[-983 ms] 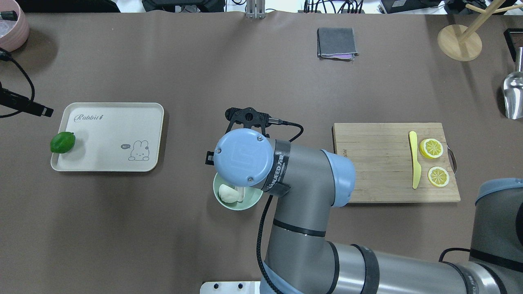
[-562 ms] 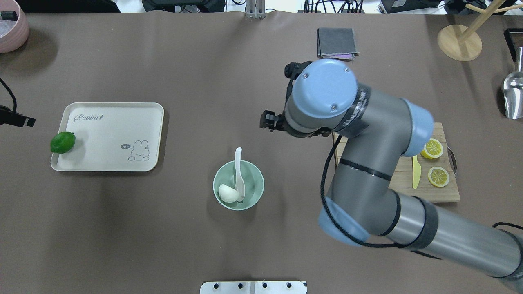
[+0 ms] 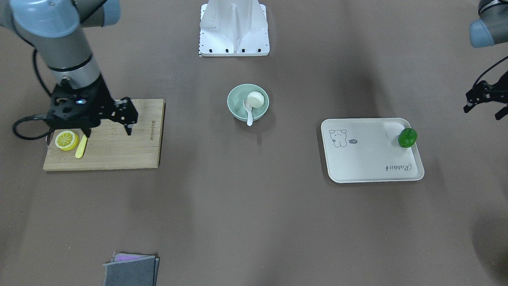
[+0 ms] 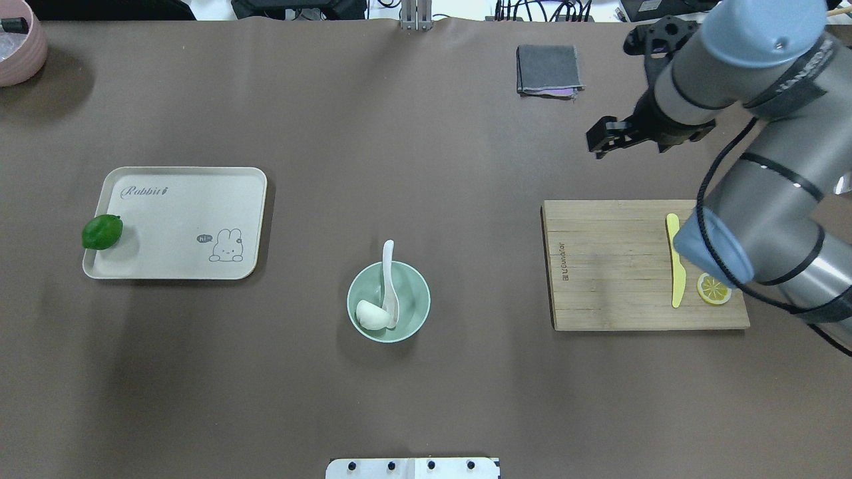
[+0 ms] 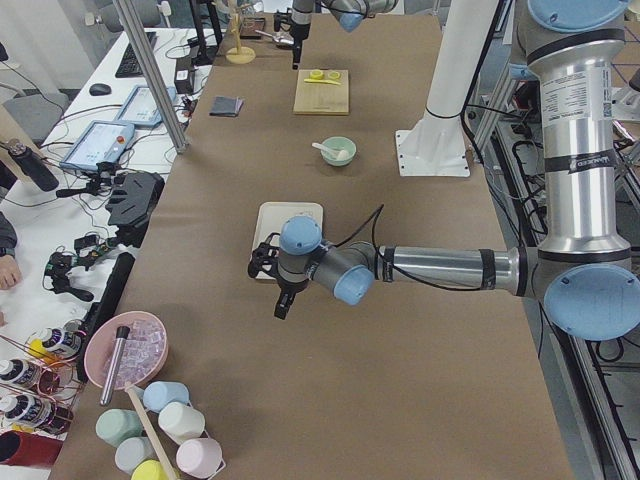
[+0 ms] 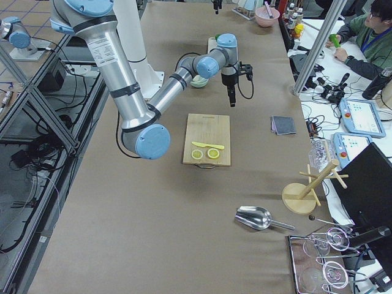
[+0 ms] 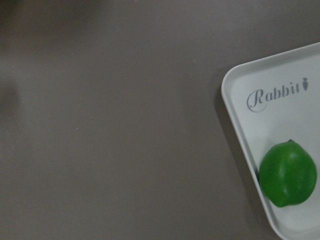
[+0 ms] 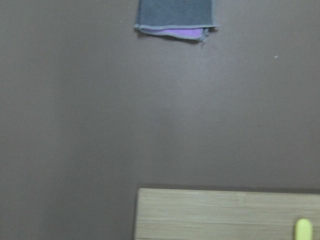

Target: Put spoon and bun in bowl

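The mint-green bowl [image 4: 409,318] [image 3: 237,97] stands at the middle of the table. The white bun [image 4: 371,315] [image 3: 256,99] lies inside it. The white spoon [image 4: 388,276] [image 3: 247,113] rests with its scoop in the bowl and its handle over the rim. My right gripper [image 3: 107,129] is raised by the cutting board's far edge, well right of the bowl, open and empty. My left gripper [image 3: 482,104] hovers off the tray's left end, near the green fruit. It is open.
A cream tray [image 4: 180,199] with a green fruit [image 4: 102,232] on its edge lies left. A wooden cutting board [image 4: 612,266] with a yellow knife [image 4: 677,279] and a lemon slice [image 4: 713,289] lies right. A grey cloth [image 4: 548,69] lies at the far side.
My right arm has swung from over the bowl to the far right. The spoon, hidden at first, now lies in the bowl. My left gripper has left the overhead view.
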Robot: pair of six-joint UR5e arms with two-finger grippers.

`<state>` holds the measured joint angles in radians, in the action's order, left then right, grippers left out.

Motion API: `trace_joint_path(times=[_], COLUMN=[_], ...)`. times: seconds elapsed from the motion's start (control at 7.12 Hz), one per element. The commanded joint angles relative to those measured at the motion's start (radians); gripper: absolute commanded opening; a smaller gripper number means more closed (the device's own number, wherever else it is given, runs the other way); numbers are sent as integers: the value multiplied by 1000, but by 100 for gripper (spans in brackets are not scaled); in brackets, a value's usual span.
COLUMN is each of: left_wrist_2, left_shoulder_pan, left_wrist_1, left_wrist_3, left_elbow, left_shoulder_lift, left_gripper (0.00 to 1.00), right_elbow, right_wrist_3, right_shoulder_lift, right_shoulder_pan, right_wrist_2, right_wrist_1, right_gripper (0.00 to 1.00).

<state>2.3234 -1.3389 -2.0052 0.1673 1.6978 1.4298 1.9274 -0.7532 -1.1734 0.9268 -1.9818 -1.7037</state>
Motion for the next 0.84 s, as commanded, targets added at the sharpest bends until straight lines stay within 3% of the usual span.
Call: trace_joint_path(times=[0.0,0.14,0.42,0.7], left_wrist_2=[47,44,33,28], left_shoulder_pan=[-129,-188,-207,-209], left_wrist_1=[434,521,531,525], left_wrist_3=[-265,-297,-298,-298], left_elbow=[107,140,145,148], left_shoulder_lift=[17,32,28,23], left_gripper=[98,98,98,98], right_elbow=[-2,-10,-92,-151], right_wrist_3=[351,520,835,965], right_shoulder_lift=[-173,-266,-417,-512], right_shoulder_pan=[207,318,543,689], right_wrist_2=[-112,-164,-225,-229], right_wrist_1=[-1,-2,-2,3], right_gripper=[100,100,100,100])
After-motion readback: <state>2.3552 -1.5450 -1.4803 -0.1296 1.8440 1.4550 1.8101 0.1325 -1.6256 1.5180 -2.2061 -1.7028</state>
